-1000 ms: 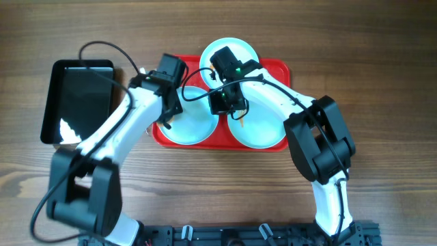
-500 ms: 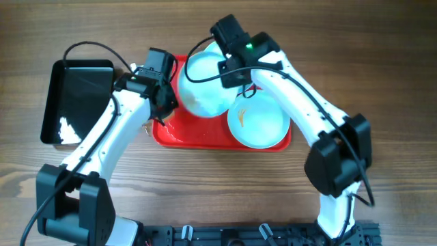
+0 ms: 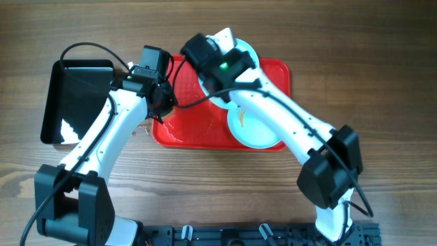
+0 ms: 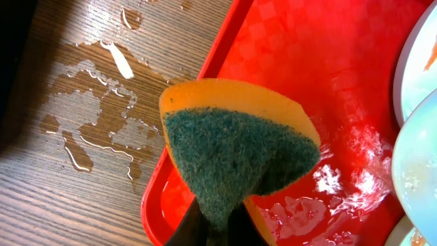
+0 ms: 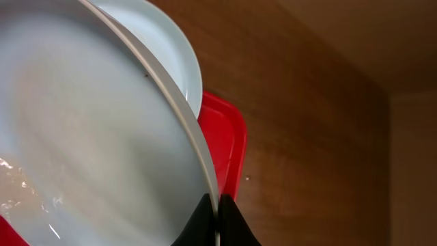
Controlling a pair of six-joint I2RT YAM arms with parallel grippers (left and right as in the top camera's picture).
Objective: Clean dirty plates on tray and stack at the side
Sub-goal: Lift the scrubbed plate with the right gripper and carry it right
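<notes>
Left claw (image 4: 217, 229): squeezed shut on a sponge (image 4: 232, 150), over the tray's (image 4: 300, 61) left edge.
Right claw (image 5: 217, 220): pinching the rim of a plate (image 5: 89, 137), tipped up over the tray.
Second plate (image 3: 258, 128): flat in the tray's near right corner.
Bench (image 4: 48, 191): wet beside the tray.

2 white arms (image 3: 113, 133), black joints (image 3: 328, 174), black cables (image 3: 82, 49), green light (image 3: 222, 66)
</notes>
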